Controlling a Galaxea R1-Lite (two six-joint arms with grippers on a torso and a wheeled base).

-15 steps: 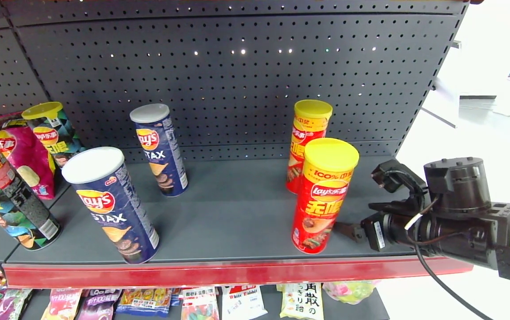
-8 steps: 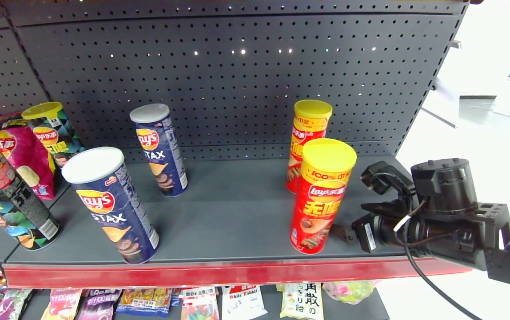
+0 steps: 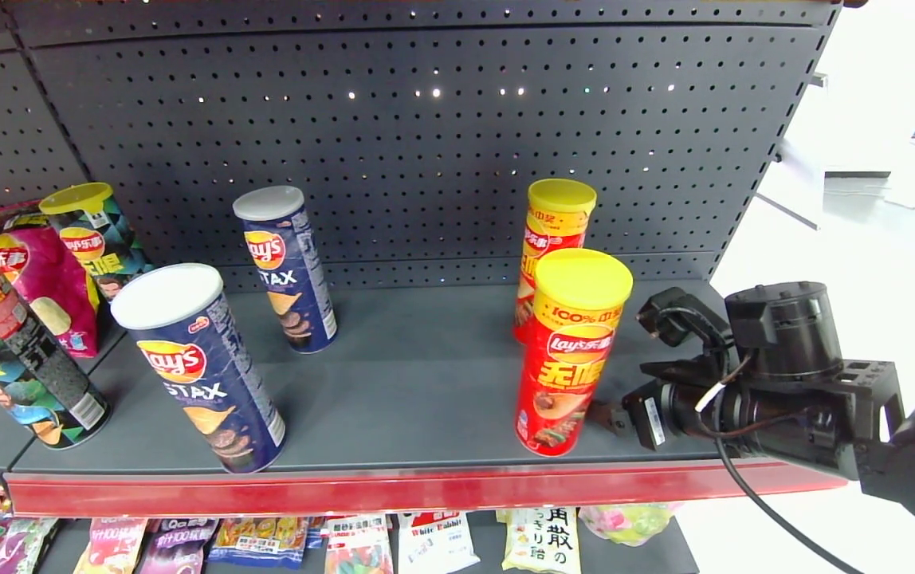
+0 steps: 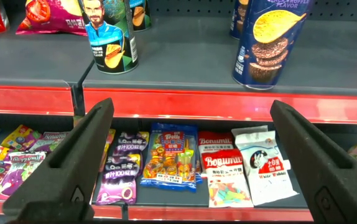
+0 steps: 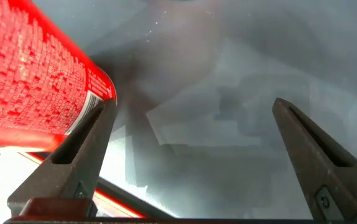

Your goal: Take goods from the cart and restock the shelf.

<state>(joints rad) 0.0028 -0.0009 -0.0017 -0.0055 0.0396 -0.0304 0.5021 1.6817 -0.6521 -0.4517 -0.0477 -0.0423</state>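
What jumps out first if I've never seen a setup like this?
The tall red can with a yellow lid, upright near the front right of the grey shelf, grabs the eye. The black right end effector sits open right beside it. To the left stand the front blue can and the rear blue can.

This is a shop, most likely a supermarket aisle. A dark metal shelf (image 3: 426, 383) with a perforated back panel (image 3: 426, 143) and a red front edge (image 3: 394, 490) carries chip canisters (image 3: 210, 375) standing in rows, and the lower shelf (image 3: 669, 554) holds snack bags (image 4: 169, 165) laid side by side
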